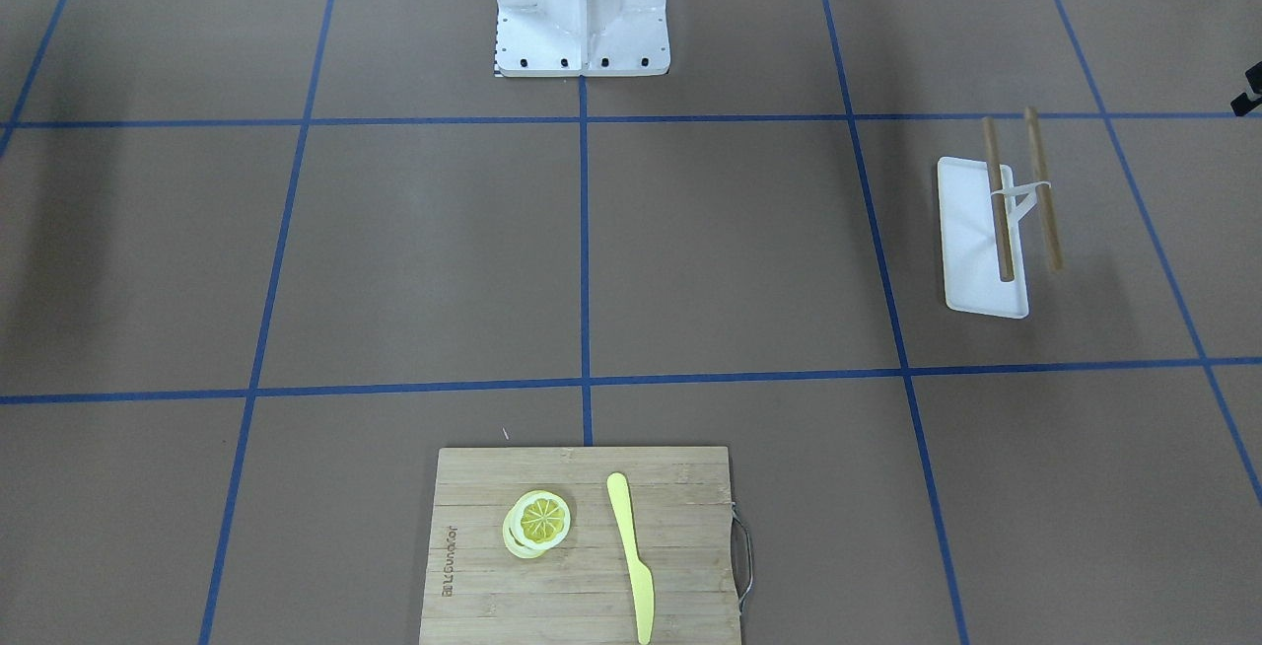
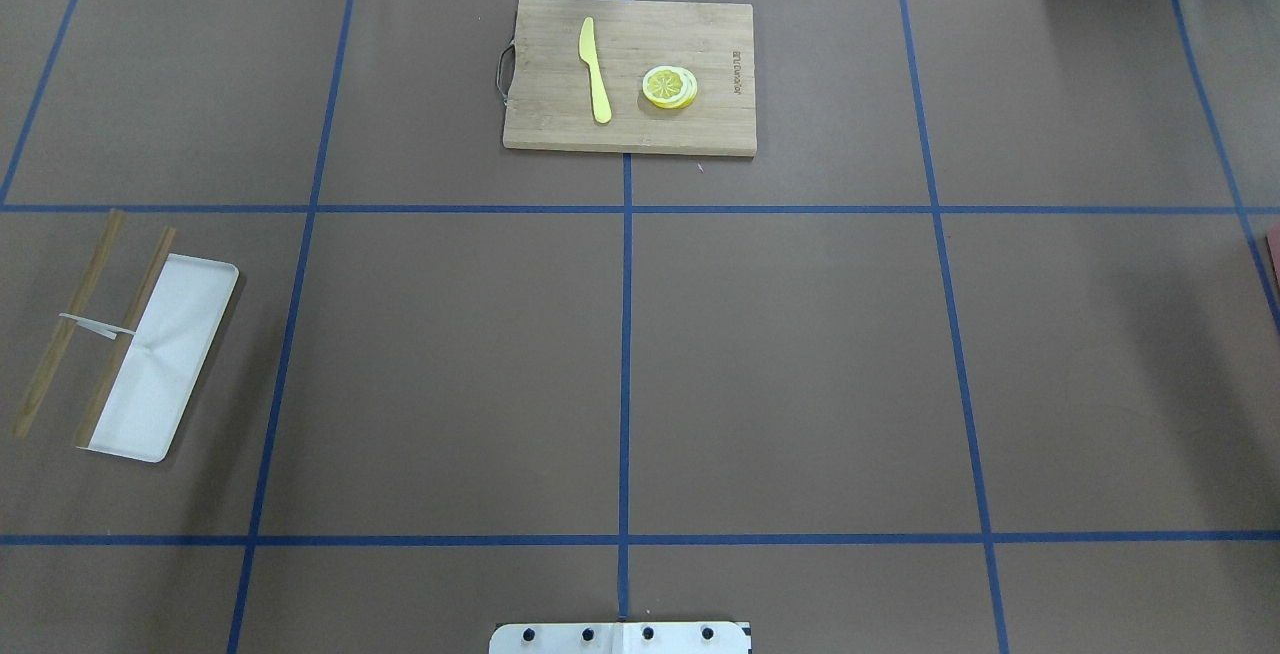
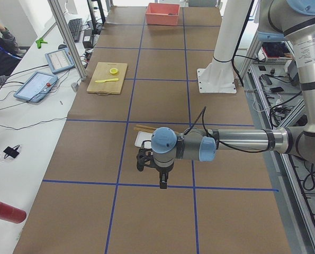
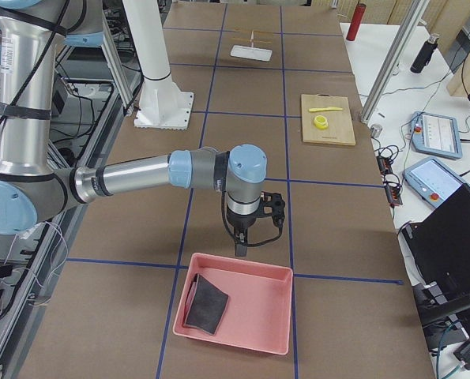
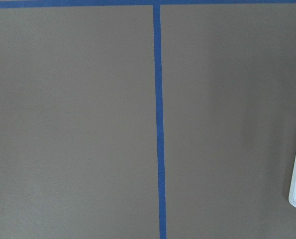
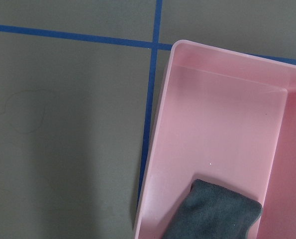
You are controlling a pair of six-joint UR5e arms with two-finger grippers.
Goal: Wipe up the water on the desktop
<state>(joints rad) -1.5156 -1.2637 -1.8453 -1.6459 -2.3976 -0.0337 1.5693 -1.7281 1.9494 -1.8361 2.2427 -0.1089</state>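
- The matte brown bench with its blue tape grid (image 2: 800,364) stretched under both arms. No water showed on it in any view, so a wipe could easily miss the spill.
- The right claw (image 4: 240,246) hung over bare bench, just beside the pink plastic tray (image 4: 258,312). I could not tell whether it was open or closed.
- A dark grey folded cloth (image 4: 204,304) lay at the tray's robot-side end. A straight drop would likely strike the rim or the bench, not the cloth.
- The left claw (image 3: 163,182), state likewise unreadable, hovered near the flat white tray (image 2: 170,364) with two thin wooden sticks (image 2: 45,379) propped across it. A careless sweep might scatter them.
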